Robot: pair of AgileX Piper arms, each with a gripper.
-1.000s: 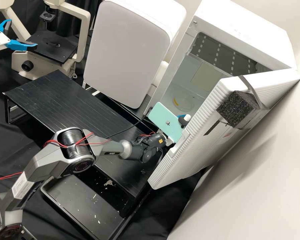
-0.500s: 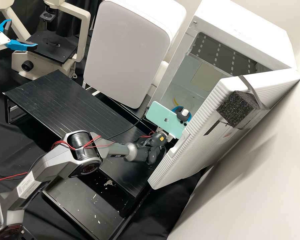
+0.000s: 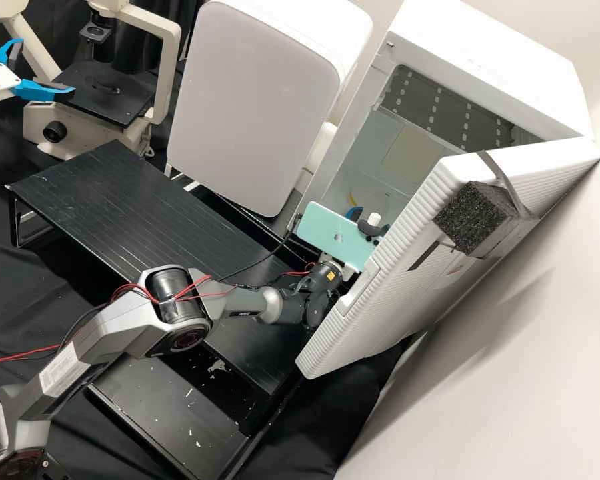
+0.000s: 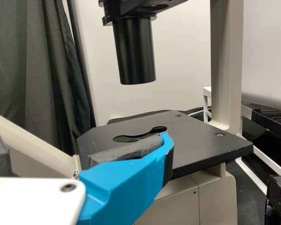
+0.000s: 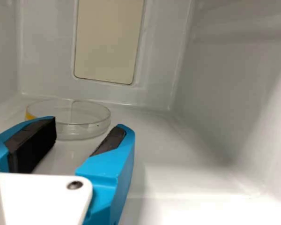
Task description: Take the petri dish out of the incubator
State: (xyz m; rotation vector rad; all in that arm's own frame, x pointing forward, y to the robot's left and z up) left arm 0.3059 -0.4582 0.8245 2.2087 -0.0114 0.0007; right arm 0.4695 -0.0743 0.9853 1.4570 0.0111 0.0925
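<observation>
Inside the open white incubator (image 3: 497, 73), my right gripper (image 3: 371, 219) stands low in the chamber, partly behind its green phone. The clear petri dish (image 3: 352, 199) is mostly hidden there, its yellow strip showing. In the right wrist view, the dish (image 5: 86, 131) lies flat on the chamber floor near the back wall; my right gripper (image 5: 90, 125) is open, fingers spread in front of the dish, with nothing gripped. My left gripper (image 3: 47, 68) stands open and empty beside the microscope; in the left wrist view, this gripper (image 4: 79, 136) is before the microscope stage.
The incubator door (image 3: 380, 287) stands ajar close to the right arm's wrist. A black slatted platform (image 3: 133, 207) lies left of the incubator, with a large white appliance (image 3: 253, 100) behind it. The microscope stage (image 3: 103, 93) is at the back left.
The right arm has shifted rightward and farther into the incubator, its phone and fingers now covering more of the dish. The left gripper has kept still.
</observation>
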